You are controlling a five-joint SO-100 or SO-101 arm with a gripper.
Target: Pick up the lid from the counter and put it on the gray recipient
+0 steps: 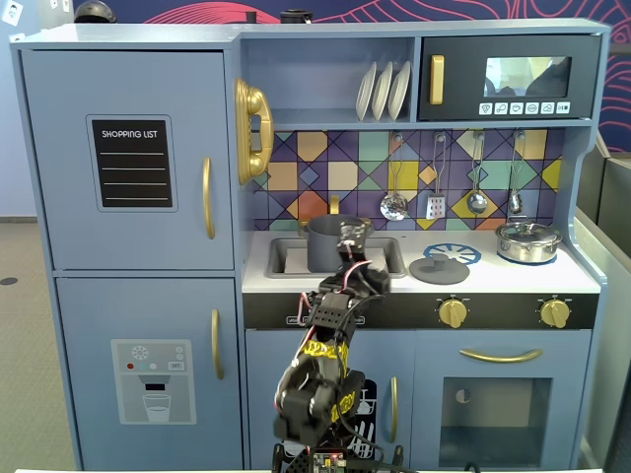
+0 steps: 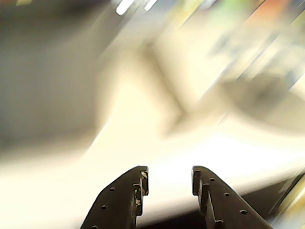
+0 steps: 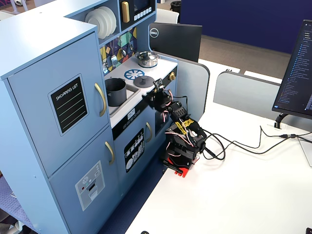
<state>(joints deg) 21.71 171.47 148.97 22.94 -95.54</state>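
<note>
The toy kitchen [image 1: 128,168] fills a fixed view, and its pale counter [image 1: 582,278] carries everything that matters. In the sink on the left sits the gray recipient [image 1: 325,241], open-topped, still uncovered. To its right, flat on the counter and just in front of the blue burner ring [image 1: 455,252], lies the lid [image 1: 439,268], knob up; farther right stands the shiny steel pot [image 1: 528,240], not our target. The arm [image 1: 320,379] rises from the near table with the gripper [image 1: 352,235] up at the gray recipient's near right side. In the wrist view the gripper [image 2: 169,179] shows its jaws parted by a moderate gap, nothing between them; the scene beyond is motion-blurred. The step looks like reaching for the lid: swing right, centre over the knob, descend squarely, and pinch the knob rather than the rim.
</note>
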